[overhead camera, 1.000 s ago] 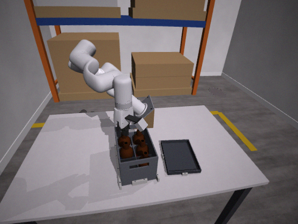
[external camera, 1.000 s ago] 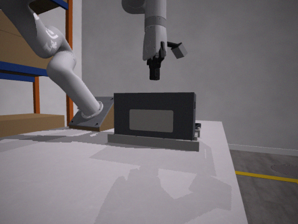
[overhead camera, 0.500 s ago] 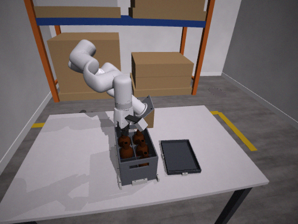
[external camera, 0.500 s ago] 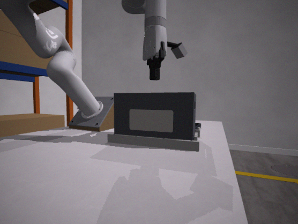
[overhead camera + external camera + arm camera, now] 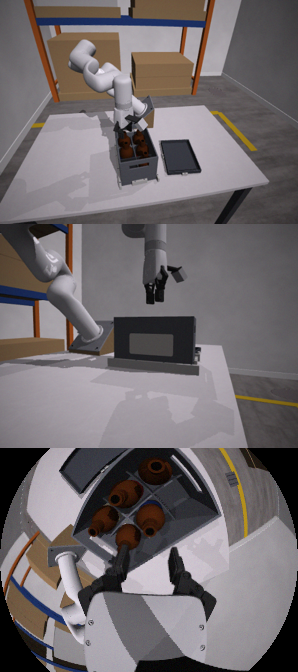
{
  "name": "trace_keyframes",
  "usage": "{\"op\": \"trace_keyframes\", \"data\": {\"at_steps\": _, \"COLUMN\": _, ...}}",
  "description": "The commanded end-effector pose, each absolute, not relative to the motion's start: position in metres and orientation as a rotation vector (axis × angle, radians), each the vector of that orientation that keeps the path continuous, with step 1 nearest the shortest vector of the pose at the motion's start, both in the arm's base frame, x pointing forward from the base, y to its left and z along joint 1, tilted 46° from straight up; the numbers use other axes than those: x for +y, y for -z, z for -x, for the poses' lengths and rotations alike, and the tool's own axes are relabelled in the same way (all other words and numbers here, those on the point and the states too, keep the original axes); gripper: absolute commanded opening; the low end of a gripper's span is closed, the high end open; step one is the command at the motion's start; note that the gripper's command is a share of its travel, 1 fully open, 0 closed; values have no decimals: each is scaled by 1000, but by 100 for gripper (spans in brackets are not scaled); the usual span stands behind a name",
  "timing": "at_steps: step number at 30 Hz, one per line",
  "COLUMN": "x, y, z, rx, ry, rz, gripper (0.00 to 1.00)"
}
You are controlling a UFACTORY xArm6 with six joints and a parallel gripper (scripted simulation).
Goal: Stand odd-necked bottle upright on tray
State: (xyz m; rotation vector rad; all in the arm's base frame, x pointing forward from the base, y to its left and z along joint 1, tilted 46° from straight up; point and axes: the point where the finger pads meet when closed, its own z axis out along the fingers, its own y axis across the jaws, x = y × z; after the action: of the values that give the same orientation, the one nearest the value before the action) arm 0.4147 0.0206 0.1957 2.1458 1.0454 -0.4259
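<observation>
Five brown bottles stand in the dark grey crate (image 5: 139, 175) (image 5: 121, 339) (image 5: 192, 530). In the wrist view they are a far bottle (image 5: 156, 478), a middle bottle (image 5: 129, 492), a left bottle (image 5: 106, 517), a right bottle (image 5: 151, 514) and a near bottle (image 5: 128, 536). The compartment beside the far bottle holds none. I cannot tell which neck differs. The black tray (image 5: 179, 155) (image 5: 85, 470) lies flat and empty beside the crate. My gripper (image 5: 123, 131) (image 5: 155, 300) (image 5: 149, 553) points down, partly open and empty, above the crate's arm-base end; one finger overlaps the near bottle in the wrist view.
Pale holders (image 5: 140, 182) (image 5: 153, 365) sit on the table (image 5: 67, 144) around the crate's foot. A small bracket (image 5: 184, 174) touches the tray's front edge. The arm's tilted base plate (image 5: 150, 107) (image 5: 107, 331) stands behind the crate. Crate walls and dividers surround the bottles.
</observation>
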Motion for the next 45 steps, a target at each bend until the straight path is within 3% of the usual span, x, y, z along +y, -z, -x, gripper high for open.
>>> {"op": "trace_keyframes", "data": {"at_steps": 1, "x": 21, "y": -197, "z": -415, "rx": 1046, "ry": 422, "rz": -2146, "gripper": 65}}
{"op": "trace_keyframes", "data": {"at_steps": 45, "x": 16, "y": -191, "z": -415, "rx": 1046, "ry": 422, "rz": -2146, "gripper": 65}}
